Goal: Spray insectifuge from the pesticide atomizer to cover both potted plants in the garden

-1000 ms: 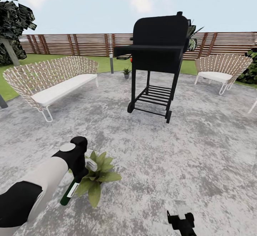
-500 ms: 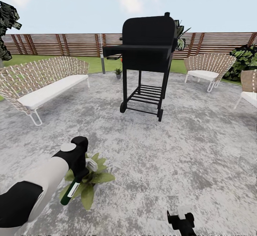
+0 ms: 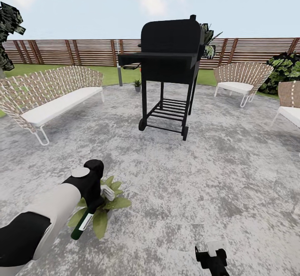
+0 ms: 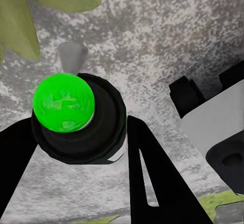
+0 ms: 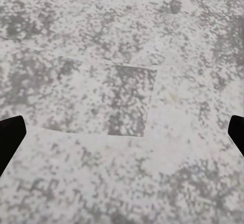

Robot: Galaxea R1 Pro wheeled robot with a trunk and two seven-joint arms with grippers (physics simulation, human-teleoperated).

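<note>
Currently the left claw [image 3: 98, 196] is clamped on the pesticide atomizer [image 3: 82, 222], bottle body slanting down from the grip, held right over the broad-leaved potted plant [image 3: 101, 212] on the stone patio [image 3: 216, 171]. Placement makes sense: nozzle end close to the leaves so spray lands on the foliage. In the left wrist view the atomizer [image 4: 77, 118] sits between the two black fingers [image 4: 152, 178], its top rendered bright green, with pale green leaves [image 4: 30, 10] just beyond it; likely the spraying step on this plant, coverage hard to judge.

Right claw [image 3: 211, 259] hangs low at the view's bottom edge, idle. Right wrist view shows its fingertips [image 5: 11, 135] far apart at both sides with bare patio [image 5: 127, 102] between them, so it is spread wide and holds nothing.

Second potted plant [image 3: 137, 85] stands well apart, far back near the lawn edge, behind the black grill [image 3: 168, 65]. Judging by that, the robot will need to drive around the grill, keeping the bottle gripped. A wicker sofa [image 3: 50, 94] sits to the left, chairs [image 3: 239, 78] right, fence [image 3: 75, 51] behind.
</note>
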